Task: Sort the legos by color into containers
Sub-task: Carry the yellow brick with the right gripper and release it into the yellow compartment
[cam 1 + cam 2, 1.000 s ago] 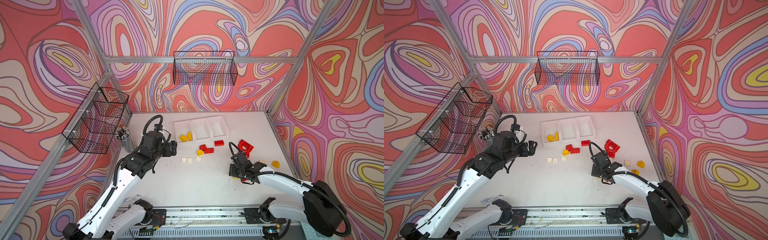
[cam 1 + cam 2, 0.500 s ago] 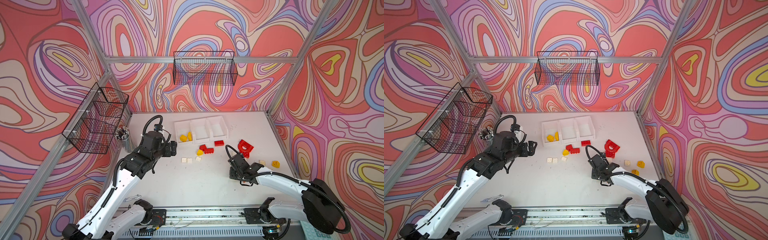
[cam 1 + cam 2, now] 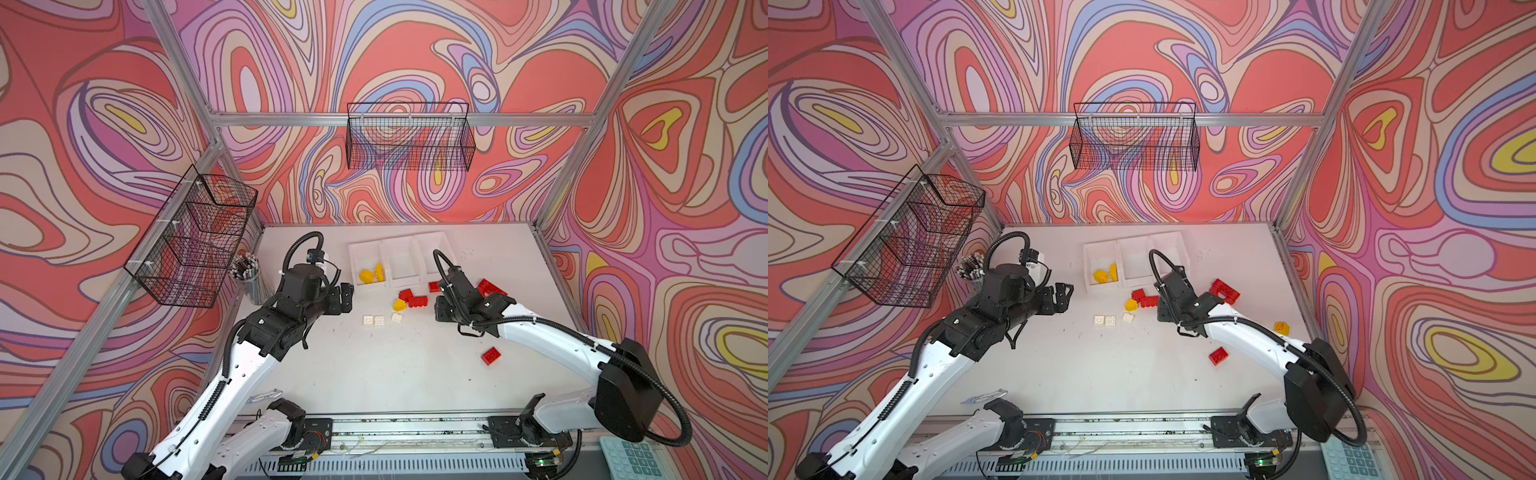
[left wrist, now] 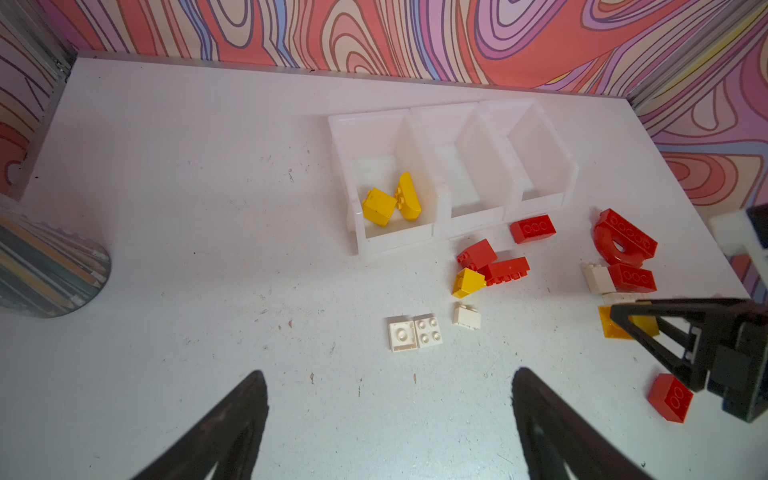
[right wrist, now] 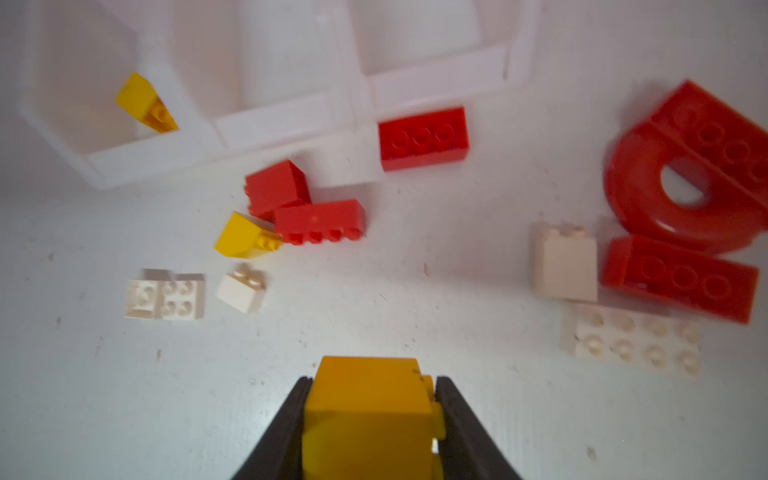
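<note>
**Yellow begun, red and white not yet touched**

Yellow is the only colour with anything sorted. Of the three joined containers (image 4: 473,222), the end bin (image 4: 395,241) nearest the left arm holds two yellow pieces (image 4: 378,206). The middle bin (image 4: 465,183) and the far bin (image 4: 540,166) look empty.

The right claw (image 5: 374,382) is clenched on a yellow brick (image 5: 368,415), near the loose heap and short of the bins. It is raised clear of the worktop (image 4: 208,249). The left claw (image 4: 388,374) is spread wide with nothing between its fingers, above bare surface in front of the white pieces.

These legos lie loose on the worktop:
- **Yellow:** a yellow slope (image 4: 468,282) touching a red pair (image 4: 505,270), and two more yellow pieces by the right arm.
- **Red:** a red brick (image 4: 532,228) just in front of the bins, the red arch (image 4: 623,239) with a long red brick (image 4: 631,277) against it, and a lone red brick (image 3: 491,356) well apart from the rest.
- **White:** two flat white squares (image 4: 402,337), a small white block (image 4: 467,316), a tall white block (image 5: 565,264) and a white plate (image 5: 636,340).

By my reading the job is in its early part. The held brick belongs with the other yellows. After it, three yellows and every red and white piece remain.
</note>
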You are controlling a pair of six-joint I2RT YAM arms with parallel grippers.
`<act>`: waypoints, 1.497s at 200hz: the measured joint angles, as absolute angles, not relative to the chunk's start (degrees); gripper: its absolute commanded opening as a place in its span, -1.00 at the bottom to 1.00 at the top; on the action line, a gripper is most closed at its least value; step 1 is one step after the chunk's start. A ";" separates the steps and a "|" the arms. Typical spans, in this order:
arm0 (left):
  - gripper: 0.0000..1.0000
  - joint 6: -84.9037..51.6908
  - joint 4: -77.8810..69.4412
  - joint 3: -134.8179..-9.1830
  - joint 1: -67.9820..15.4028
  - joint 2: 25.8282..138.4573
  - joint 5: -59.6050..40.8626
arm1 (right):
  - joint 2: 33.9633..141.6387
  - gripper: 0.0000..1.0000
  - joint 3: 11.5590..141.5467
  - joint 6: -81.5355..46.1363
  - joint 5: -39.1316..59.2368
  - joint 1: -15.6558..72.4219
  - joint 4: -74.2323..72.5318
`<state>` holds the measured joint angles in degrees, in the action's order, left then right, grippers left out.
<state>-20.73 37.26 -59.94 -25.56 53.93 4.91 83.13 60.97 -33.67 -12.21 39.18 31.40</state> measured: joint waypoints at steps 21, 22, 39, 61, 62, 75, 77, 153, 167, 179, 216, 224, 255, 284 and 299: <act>0.86 -19.51 38.50 -59.66 -25.56 51.03 5.02 | 90.32 -0.27 70.87 -30.41 -10.11 39.20 29.89; 0.86 -19.46 38.57 -59.61 -25.56 50.83 5.02 | 90.56 -0.27 71.24 -30.33 -10.07 39.20 29.82; 0.92 -18.70 39.68 -58.50 -25.56 47.55 5.21 | 96.97 -0.27 79.37 -28.36 -7.77 39.20 29.08; 1.00 -18.52 40.97 -55.16 -25.56 42.68 5.08 | 106.06 -0.27 90.35 -26.55 -4.75 39.20 27.90; 1.00 -18.55 41.04 -54.85 -25.56 42.35 5.04 | 106.37 -0.27 90.70 -26.46 -4.75 39.20 27.86; 1.00 -18.65 41.78 -52.53 -25.56 39.97 4.73 | 111.55 -0.26 96.71 -25.87 -3.29 39.22 27.62; 1.00 -18.65 41.91 -52.14 -25.56 39.66 4.67 | 112.38 -0.26 97.65 -25.74 -3.07 39.22 27.62; 1.00 -19.03 43.42 -46.46 -25.56 34.68 4.54 | 130.34 -0.05 117.49 -24.45 0.30 39.24 28.97; 1.00 -18.83 43.42 -46.46 -25.56 35.66 4.51 | 131.39 -0.05 119.02 -24.45 0.38 39.24 29.26; 1.00 -18.65 43.42 -46.46 -25.56 36.45 4.47 | 131.98 -0.05 120.22 -24.45 0.47 39.24 29.23; 0.99 -18.63 43.42 -46.46 -25.56 36.77 4.43 | 133.43 0.29 123.11 -24.40 0.51 39.24 29.10; 0.99 -18.63 43.42 -46.46 -25.56 36.73 4.45 | 133.53 0.34 123.26 -24.25 0.60 39.24 29.04; 0.95 -18.63 43.40 -46.46 -25.56 36.99 3.99 | 133.75 0.41 123.87 -23.90 0.64 39.27 28.91; 0.93 -18.57 43.27 -46.46 -25.56 39.51 2.22 | 133.47 0.42 123.52 -23.44 0.51 39.24 28.38; 0.91 -18.57 43.35 -46.78 -25.56 43.09 0.73 | 130.98 0.42 119.28 -23.35 0.45 39.09 26.46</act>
